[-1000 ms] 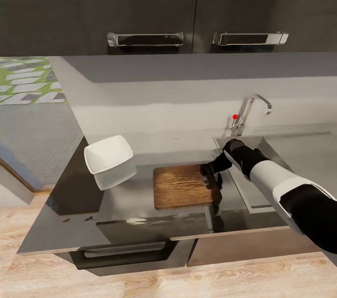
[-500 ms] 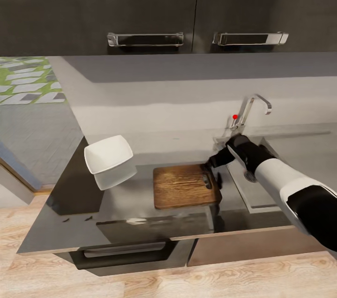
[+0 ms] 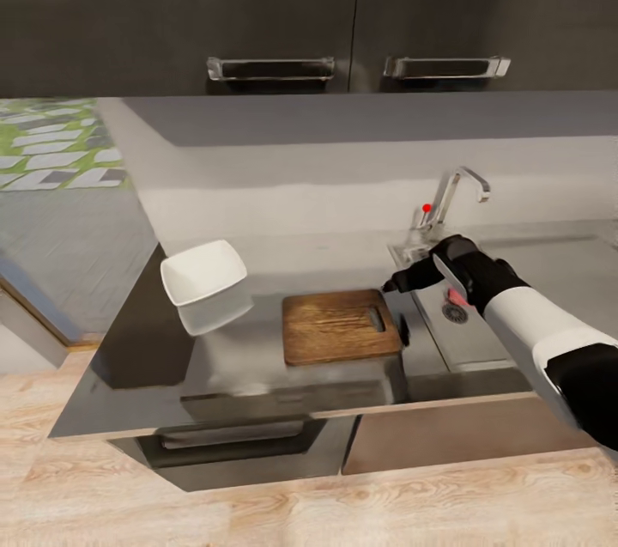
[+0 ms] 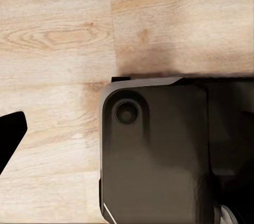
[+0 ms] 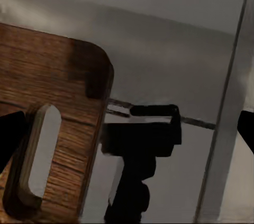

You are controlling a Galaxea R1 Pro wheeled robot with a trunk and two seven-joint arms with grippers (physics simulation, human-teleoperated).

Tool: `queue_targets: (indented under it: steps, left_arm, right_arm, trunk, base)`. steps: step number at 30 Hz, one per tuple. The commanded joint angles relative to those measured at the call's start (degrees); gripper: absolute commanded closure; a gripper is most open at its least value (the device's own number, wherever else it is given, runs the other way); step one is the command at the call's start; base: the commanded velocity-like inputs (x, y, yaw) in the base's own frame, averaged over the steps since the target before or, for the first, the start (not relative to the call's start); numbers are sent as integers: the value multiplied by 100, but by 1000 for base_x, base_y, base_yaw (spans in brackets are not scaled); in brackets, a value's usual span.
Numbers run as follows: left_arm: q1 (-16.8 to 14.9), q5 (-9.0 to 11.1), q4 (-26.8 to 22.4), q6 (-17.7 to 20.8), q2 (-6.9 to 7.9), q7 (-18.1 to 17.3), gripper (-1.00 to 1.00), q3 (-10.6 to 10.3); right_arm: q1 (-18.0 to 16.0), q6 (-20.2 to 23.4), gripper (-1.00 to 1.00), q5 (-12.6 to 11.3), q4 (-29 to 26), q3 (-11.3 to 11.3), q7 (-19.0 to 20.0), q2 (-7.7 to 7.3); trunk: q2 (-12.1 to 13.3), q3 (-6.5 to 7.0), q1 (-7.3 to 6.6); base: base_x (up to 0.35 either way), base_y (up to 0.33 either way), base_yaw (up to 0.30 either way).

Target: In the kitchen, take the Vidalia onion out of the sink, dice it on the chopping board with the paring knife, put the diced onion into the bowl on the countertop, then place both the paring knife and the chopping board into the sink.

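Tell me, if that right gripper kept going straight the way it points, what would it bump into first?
Probably the chopping board: the right gripper points leftward and down over the slot end. It could instead meet the bare countertop just beyond that end, as depth is unclear.

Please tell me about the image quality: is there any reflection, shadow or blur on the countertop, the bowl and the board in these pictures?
Head view: the grey countertop mirrors the white bowl just below it, and the cabinets show faintly too; the overall render is soft. Right wrist view: the chopping board shows sharp grain, and the dark reflection of the right tool lies on the countertop beside it. Left wrist view: evenly lit wooden floor, no glare.
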Motion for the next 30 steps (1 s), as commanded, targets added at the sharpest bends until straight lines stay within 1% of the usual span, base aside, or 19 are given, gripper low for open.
queue_targets:
  steps: [1, 6, 30]
  left_arm:
    - [-1, -1, -3, -14, 1, 0, -100, -3]
    - [-1, -1, -3, -14, 1, 0, -100, 0]
    - [-1, -1, -3, -14, 1, 0, -100, -2]
  right_arm:
    - [-7, 20, -100, -57, -9, 0, -17, -11]
    - [-7, 14, -100, -52, -8, -57, -23, -10]
    - [-7, 5, -100, -33, 78, -62, -11, 2]
  trunk:
    - [-11, -11, 0]
    - [-11, -11, 0]
    - [-11, -11, 0]
  base:
    - [-317, 0, 0]
    - [-327, 0, 0]
    - [-334, 0, 0]
